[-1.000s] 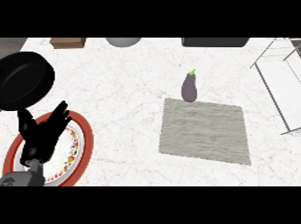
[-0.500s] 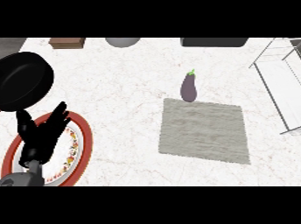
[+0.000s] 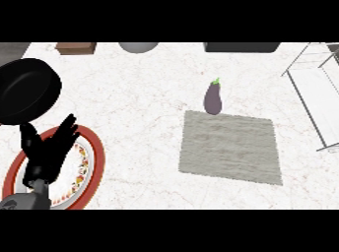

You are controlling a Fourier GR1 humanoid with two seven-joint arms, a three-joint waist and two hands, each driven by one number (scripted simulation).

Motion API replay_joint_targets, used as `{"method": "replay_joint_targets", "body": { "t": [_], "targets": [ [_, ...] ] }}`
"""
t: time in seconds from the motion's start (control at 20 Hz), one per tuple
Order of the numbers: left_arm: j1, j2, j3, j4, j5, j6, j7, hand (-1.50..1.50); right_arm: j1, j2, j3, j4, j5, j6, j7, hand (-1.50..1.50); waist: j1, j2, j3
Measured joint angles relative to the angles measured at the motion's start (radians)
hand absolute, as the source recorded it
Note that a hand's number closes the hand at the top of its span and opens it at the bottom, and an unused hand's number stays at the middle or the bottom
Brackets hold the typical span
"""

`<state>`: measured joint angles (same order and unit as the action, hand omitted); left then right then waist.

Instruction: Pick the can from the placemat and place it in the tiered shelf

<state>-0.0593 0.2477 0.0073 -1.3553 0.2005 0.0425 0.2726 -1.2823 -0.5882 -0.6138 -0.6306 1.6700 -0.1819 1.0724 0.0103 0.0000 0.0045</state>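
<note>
A white marbled bench (image 3: 143, 83) fills the view, smooth and faintly veined. Near its middle lies a grey, coarse-woven square mat (image 3: 230, 146), flat and bare on top; no can shows on it or anywhere else in view. Just beyond the mat's far edge lies a glossy purple eggplant (image 3: 214, 98) with a small green stem, its lower end touching or just meeting the mat's border. At the right edge stands a thin wire shelf (image 3: 325, 106) with a pale flat tier, well apart from the mat, with bare bench between them. At lower left the left robot hand (image 3: 47, 150), black, rests with fingers spread and pointing up, over a round plate (image 3: 92, 162) with a red rim and patterned band. Beside it, farther back, sits a round black pan (image 3: 19, 91). Along the far edge are a brown block (image 3: 76, 47), a grey rounded object (image 3: 138, 47) and a dark flat box (image 3: 241, 47). The right robot hand is out of sight.
</note>
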Motion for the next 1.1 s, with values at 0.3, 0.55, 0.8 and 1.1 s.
{"method": "replay_joint_targets", "body": {
  "t": [0.3,0.55,0.8,1.1],
  "targets": [
    [0.006,-0.021,-0.006,-0.017,-0.016,0.013,-0.001,0.0,0.033,-0.034,-0.003,0.007,-0.025,-0.025,-0.031,1.5,0.002,0.0,-0.001],
    [0.01,-0.029,-0.008,-0.023,-0.027,0.01,-0.003,0.0,0.036,-0.056,0.001,0.037,-0.051,-0.047,-0.055,1.5,0.007,0.001,-0.001],
    [0.01,-0.019,0.011,-0.018,-0.015,-0.014,-0.002,0.0,0.051,-0.065,0.01,0.048,-0.073,-0.049,-0.065,1.5,0.005,0.0,-0.001],
    [0.011,-0.027,0.01,-0.02,-0.028,-0.007,0.002,0.0,0.06,-0.06,0.004,-0.013,-0.082,-0.089,-0.046,-1.5,0.002,0.0,-0.001]
  ]
}}
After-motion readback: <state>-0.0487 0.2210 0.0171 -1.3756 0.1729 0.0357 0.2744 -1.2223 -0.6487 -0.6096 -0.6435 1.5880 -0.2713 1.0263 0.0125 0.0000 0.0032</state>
